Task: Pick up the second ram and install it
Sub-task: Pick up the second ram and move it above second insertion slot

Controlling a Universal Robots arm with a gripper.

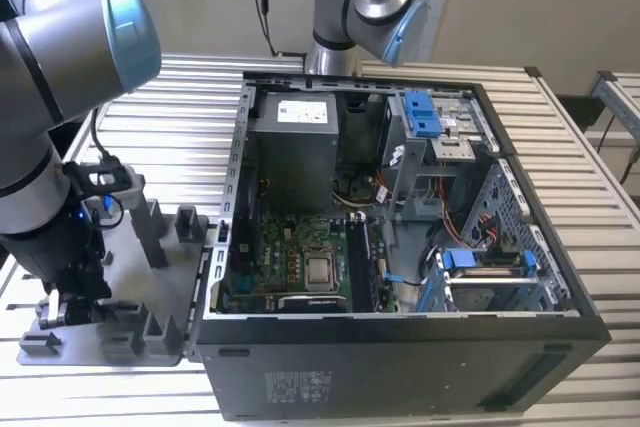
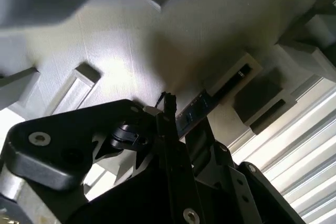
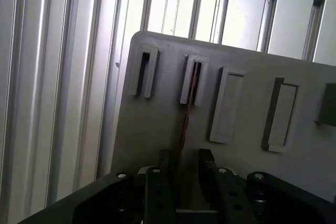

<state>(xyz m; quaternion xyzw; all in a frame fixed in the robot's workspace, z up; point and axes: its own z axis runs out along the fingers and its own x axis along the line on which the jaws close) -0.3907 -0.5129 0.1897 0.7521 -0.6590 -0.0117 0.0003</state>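
- PC case: lid off, lying on slatted table, so the inside is reachable from above.
- Grey tray: just beside the case. Its upright slots keep parts standing, prob. for an easy pinch.
- Gripper: low over the tray, fingers narrowly apart, one each side of the stick. Small gaps both sides, so not clamped yet, I'd say.
- Ram stick: stands on edge in a slot near the tray's edge, in line w/ the gripper gap. Long, thin, flat. Dark w/ small light markings in second wrist view, just a thin line edge-on in first wrist view.

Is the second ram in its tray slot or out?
In: the second ram stands on edge in a slot of the grey tray, between the gripper's open fingers.
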